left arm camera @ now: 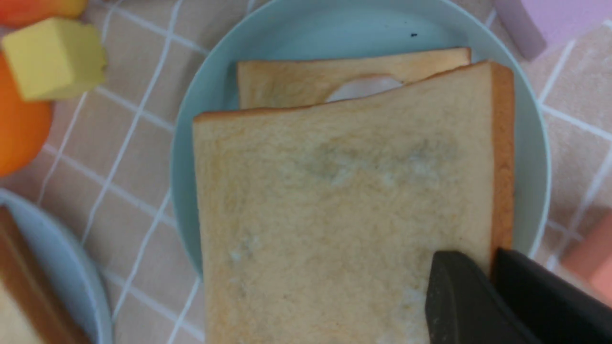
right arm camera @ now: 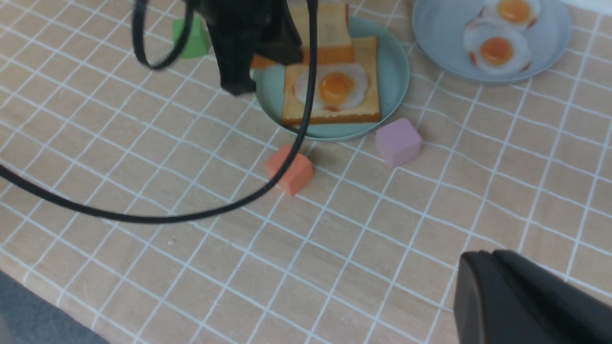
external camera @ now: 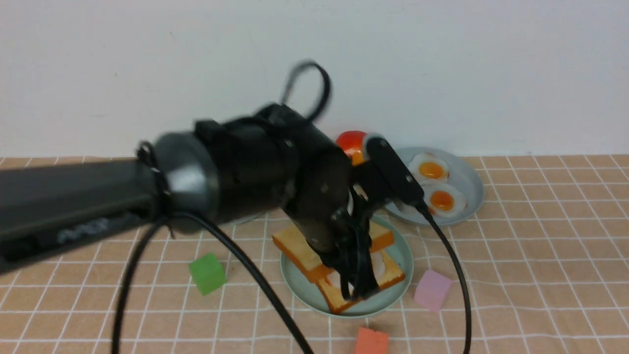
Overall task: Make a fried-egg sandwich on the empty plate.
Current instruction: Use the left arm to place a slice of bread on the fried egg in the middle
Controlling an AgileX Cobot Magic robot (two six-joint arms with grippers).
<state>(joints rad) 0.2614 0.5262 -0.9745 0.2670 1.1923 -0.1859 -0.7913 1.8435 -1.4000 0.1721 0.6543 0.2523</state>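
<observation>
evidently, on the mint plate (external camera: 350,310), lower slice (right arm camera: 368,76) and egg (right arm camera: 356,86) are down; top slice (left arm camera: 344,191), above them in left jaws, awaits alignment; right jaws closed.

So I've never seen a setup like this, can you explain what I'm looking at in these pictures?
It's a robot with two arms. The front view looks forward from between them; each other view comes from a camera on one arm's wrist.

The left arm's tool pinches a toast slice by its crust, over another slice with an egg on it, on the mint plate. The right arm's tool is shut and holds nothing; that arm is outside the front view.

Two more eggs lie on a greyer plate. Around them are small blocks: green, purple, reddish and yellow.
</observation>
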